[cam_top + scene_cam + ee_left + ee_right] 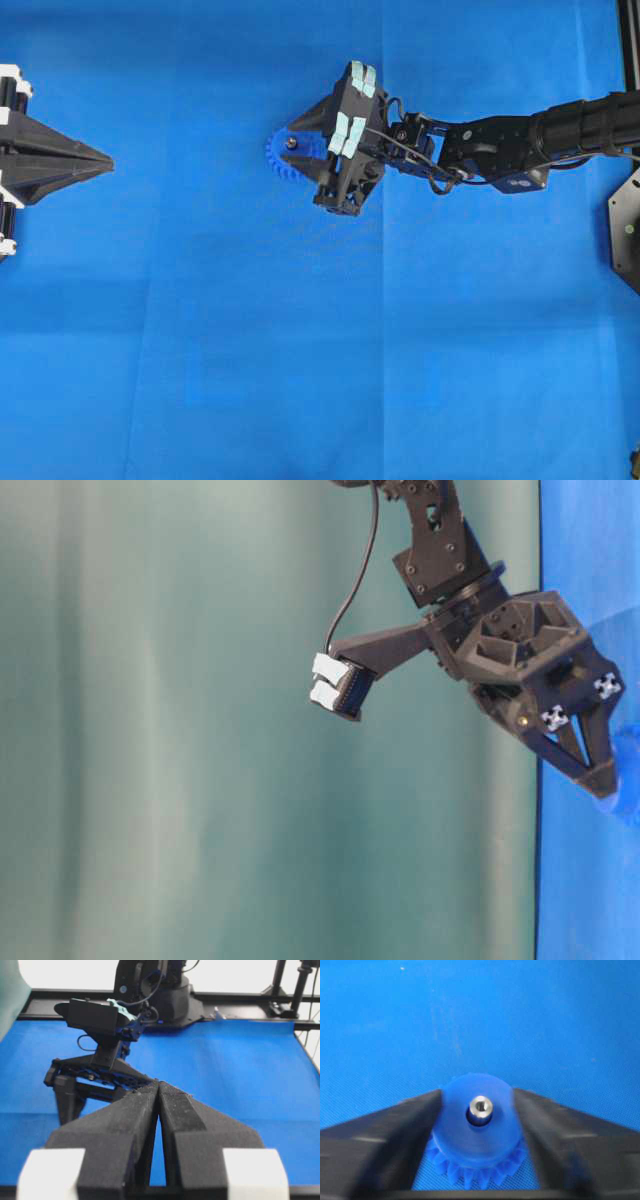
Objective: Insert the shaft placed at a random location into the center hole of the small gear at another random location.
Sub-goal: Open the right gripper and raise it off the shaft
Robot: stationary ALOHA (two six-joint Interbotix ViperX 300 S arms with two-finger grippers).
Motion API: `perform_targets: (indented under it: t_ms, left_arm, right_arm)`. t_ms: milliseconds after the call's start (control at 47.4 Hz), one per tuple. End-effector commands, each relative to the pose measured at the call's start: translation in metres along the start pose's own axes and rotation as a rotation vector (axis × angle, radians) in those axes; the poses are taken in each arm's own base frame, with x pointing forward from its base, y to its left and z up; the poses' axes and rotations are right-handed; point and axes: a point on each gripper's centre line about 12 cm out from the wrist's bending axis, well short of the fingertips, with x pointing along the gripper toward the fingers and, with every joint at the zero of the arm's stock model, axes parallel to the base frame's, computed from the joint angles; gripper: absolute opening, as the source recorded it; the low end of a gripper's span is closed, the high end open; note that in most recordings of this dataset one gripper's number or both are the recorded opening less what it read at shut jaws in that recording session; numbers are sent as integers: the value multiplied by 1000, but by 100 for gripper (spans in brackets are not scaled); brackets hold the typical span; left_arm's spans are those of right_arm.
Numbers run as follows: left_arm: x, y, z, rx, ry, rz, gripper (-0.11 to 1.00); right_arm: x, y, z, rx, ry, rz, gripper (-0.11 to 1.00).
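The small blue gear (281, 160) lies on the blue surface, mid-table. The silver shaft (291, 143) stands upright in its center hole; in the right wrist view the shaft (481, 1107) pokes out of the hub of the gear (475, 1132). My right gripper (290, 143) is open, its two fingers on either side of the hub (477, 1092), close against it, not on the shaft. It also shows in the table-level view (603, 778). My left gripper (105, 158) is at the far left, shut and empty, tips touching (159, 1085).
The right arm (520, 135) reaches in from the right edge. A black mount (628, 225) sits at the right edge. The blue cloth (300, 350) covers the table.
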Motion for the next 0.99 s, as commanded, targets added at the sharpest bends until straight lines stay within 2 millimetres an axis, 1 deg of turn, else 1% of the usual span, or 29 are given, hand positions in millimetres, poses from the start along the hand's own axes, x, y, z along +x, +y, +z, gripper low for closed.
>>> perform_targets:
  t_ms: [0, 42, 84, 253, 464, 611, 759, 843, 970]
  left_arm:
    - [2, 0, 4, -2, -12, 0, 0]
    - [1, 0, 4, -2, -12, 0, 0]
    - [2, 0, 4, -2, -11, 0, 0]
    - [2, 0, 4, -2, -12, 0, 0]
    - [2, 0, 4, -2, -12, 0, 0]
    - [1, 0, 4, 0, -14, 0, 0]
    - [2, 0, 4, -2, -12, 0, 0]
    - [1, 0, 5, -2, -15, 0, 0]
    - [2, 0, 4, -2, -12, 0, 0]
  right_arm:
    - [-3, 4, 18, 2, -45, 12, 71]
    - [-4, 5, 21, 3, -48, 13, 79]
    - [-7, 5, 24, 2, -52, 15, 82]
    - [-20, 8, 44, 4, -85, 25, 77]
    - [-40, 13, 72, -19, -130, 39, 77]
    - [-55, 15, 87, -24, -146, 48, 77]
    - [-62, 16, 93, -23, -155, 52, 77]
    - [-61, 15, 91, -23, -150, 52, 77]
    - [-66, 16, 87, -23, -133, 54, 77]
